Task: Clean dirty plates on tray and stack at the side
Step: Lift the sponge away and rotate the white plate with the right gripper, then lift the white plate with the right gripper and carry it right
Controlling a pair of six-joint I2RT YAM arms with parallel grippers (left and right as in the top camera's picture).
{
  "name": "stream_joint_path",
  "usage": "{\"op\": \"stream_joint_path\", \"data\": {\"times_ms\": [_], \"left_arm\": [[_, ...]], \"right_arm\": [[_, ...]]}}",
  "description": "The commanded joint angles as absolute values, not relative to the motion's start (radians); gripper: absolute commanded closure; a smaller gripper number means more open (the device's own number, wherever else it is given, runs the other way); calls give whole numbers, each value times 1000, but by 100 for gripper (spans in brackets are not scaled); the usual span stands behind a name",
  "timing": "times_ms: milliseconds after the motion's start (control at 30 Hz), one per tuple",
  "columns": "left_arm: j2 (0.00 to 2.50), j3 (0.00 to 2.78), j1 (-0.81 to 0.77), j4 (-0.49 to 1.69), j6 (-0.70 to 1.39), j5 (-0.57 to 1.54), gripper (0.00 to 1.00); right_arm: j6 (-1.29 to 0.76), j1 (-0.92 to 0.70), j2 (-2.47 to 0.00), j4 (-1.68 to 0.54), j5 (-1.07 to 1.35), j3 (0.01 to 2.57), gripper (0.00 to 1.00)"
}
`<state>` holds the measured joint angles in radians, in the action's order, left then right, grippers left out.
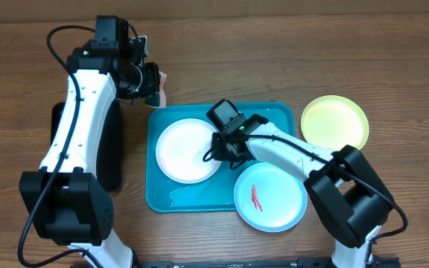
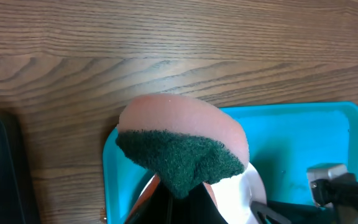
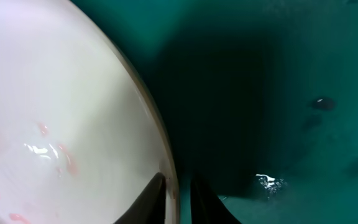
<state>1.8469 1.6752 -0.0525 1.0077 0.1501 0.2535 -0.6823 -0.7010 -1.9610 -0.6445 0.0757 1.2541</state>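
A white plate [image 1: 188, 151] lies on the left half of the turquoise tray [image 1: 274, 115]. My right gripper [image 1: 218, 146] is slightly open around that plate's right rim; in the right wrist view the rim [image 3: 160, 143] runs between the two fingers [image 3: 178, 193], and faint pink smears show on the plate. A second white plate [image 1: 271, 197] with a red sauce smear overlaps the tray's front right corner. A pale yellow-green plate [image 1: 334, 123] sits on the table right of the tray. My left gripper [image 1: 155, 83] is shut on a pink sponge with a green pad [image 2: 179, 152], above the tray's back left corner.
A black tray [image 1: 110, 152] lies on the table left of the turquoise tray, under my left arm. Water drops [image 3: 269, 182] sit on the tray floor. My right gripper also shows in the left wrist view [image 2: 334, 186].
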Motion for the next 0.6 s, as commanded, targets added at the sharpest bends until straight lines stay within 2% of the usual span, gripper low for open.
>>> {"op": "stream_joint_path", "data": {"times_ms": [0,67,100,133,167,367,567], "left_arm": [[1846,1669,-60,1009,154,252,96],[1846,1669,-60,1009,154,252,96],[1846,1669,-60,1009,154,251,96],[1846,1669,-60,1010,154,251,96],[1846,1669,-60,1010,154,251,96],[1846,1669,-59,1017,154,251,96],[1846,1669,-59,1021,154,251,96]], "right_arm": [[-694,-706,-1978,-631,110,1256,80],[-709,-706,-1992,-628,120,1256,80],[-708,-706,-1998,-627,125,1256,83],[-708,-705,-1999,-627,127,1256,94],[-708,-705,-1998,-627,130,1258,96],[-688,-705,-1973,-718,87,1320,96],[-613,-706,-1831,-911,-218,1422,96]]}}
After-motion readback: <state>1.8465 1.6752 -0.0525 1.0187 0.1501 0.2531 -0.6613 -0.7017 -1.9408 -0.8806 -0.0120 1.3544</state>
